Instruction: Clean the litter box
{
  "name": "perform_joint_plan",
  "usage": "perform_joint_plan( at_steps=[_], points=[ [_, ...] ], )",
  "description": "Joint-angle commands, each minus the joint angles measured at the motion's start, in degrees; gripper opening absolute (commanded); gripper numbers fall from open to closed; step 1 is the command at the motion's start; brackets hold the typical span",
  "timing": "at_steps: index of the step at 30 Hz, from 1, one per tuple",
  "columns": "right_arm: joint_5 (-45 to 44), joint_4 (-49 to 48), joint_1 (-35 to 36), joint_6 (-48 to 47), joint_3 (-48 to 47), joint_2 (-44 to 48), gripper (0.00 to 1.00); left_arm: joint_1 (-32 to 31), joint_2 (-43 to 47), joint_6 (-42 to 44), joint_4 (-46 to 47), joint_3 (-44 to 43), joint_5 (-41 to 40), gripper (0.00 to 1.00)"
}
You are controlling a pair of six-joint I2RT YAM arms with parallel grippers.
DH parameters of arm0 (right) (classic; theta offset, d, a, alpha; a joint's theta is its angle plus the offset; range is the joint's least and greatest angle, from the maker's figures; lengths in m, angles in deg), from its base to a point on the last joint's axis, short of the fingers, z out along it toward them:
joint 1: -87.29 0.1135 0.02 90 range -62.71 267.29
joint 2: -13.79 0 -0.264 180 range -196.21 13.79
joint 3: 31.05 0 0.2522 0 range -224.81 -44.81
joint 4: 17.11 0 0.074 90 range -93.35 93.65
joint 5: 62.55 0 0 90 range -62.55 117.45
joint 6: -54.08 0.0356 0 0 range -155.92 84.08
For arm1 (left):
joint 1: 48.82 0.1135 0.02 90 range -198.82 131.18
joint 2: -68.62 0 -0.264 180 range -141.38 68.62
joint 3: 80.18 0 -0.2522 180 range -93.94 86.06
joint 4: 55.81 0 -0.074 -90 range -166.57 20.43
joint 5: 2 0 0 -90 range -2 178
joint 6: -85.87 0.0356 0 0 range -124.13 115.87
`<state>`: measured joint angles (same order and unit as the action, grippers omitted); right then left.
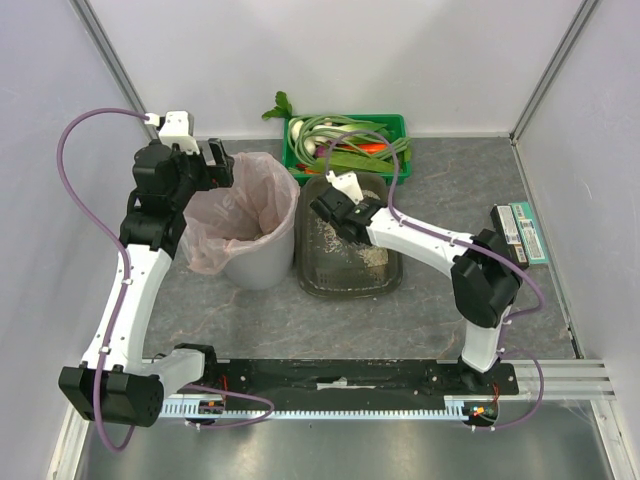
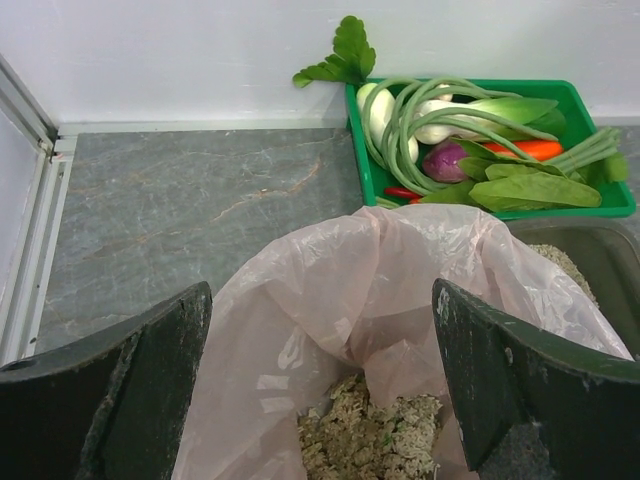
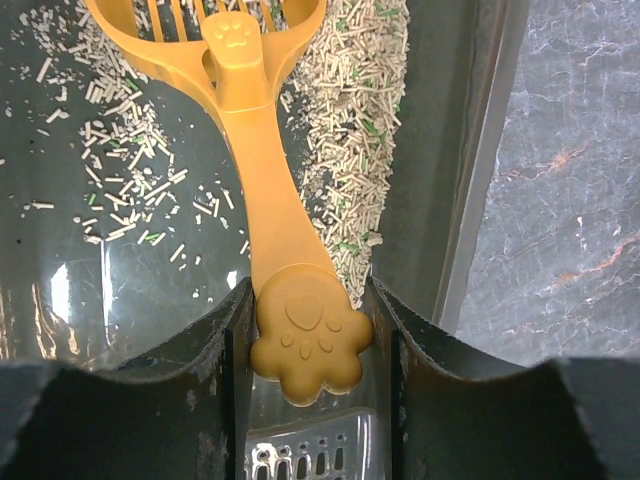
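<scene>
Two arms, two states. On the right arm, the right gripper [image 3: 305, 335] is clamped on a yellow-orange scoop [image 3: 255, 150]. The paw-shaped handle end is pinched between both fingers, and the slotted head points to 12 o'clock in the wrist view, low inside the litter box [image 1: 350, 270].

The litter box sits mid-table [image 1: 430, 320], long axis running 12 to 6 in the top view. A grey bin [image 1: 262, 268] with a pink liner [image 1: 235, 215] stands just beside it at 9 o'clock. A green crate [image 1: 398, 122] of vegetables [image 2: 470, 140] sits right behind it at 12 o'clock. The right gripper hangs over the middle of the tray.

The pale litter [image 3: 350, 130] is mostly one strip between the scoop handle and the tray wall at 3 o'clock in the right wrist view. Loose pellets are scattered at 9 to 10 o'clock, and the rest of the floor is bare dark plastic. In the top view a small patch of litter lies near the middle of the tray.

The left gripper [image 1: 215, 160] is spread wide with nothing between its fingers. It hovers at the bin's 11 o'clock rim, looking down into the liner. Its wrist view shows a heap of litter in the bag at 6 o'clock, the crate at 1 to 2 o'clock, and a corner of the litter box at 3 o'clock, touching the liner.
</scene>
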<state>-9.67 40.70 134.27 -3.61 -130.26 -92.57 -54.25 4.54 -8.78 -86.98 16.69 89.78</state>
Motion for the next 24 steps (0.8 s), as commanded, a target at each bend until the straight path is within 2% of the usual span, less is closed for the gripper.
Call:
perform_joint_plan(
  at_steps=[1, 3, 16, 24],
  points=[
    [-1.81, -9.76, -0.22, -1.54, 4.23, 1.33, 0.00, 0.77, 1.14, -1.33, 2.73, -0.16, 2.17, 0.96],
    [-2.16, -13.97, -0.14, -2.69, 7.21, 2.21, 0.00, 1.12, 1.23, -1.51, 2.82, -0.16, 2.96, 0.96],
    [-8.14, -24.97, 2.41, -6.56, 17.06, 7.83, 0.00, 2.53, 0.88, -2.47, 3.26, 0.02, 4.99, 0.96],
    [-9.72, -25.60, 4.78, -8.50, 20.41, 11.70, 0.00, 3.15, 1.06, -2.48, 3.35, 0.19, 5.34, 0.96]
  ],
)
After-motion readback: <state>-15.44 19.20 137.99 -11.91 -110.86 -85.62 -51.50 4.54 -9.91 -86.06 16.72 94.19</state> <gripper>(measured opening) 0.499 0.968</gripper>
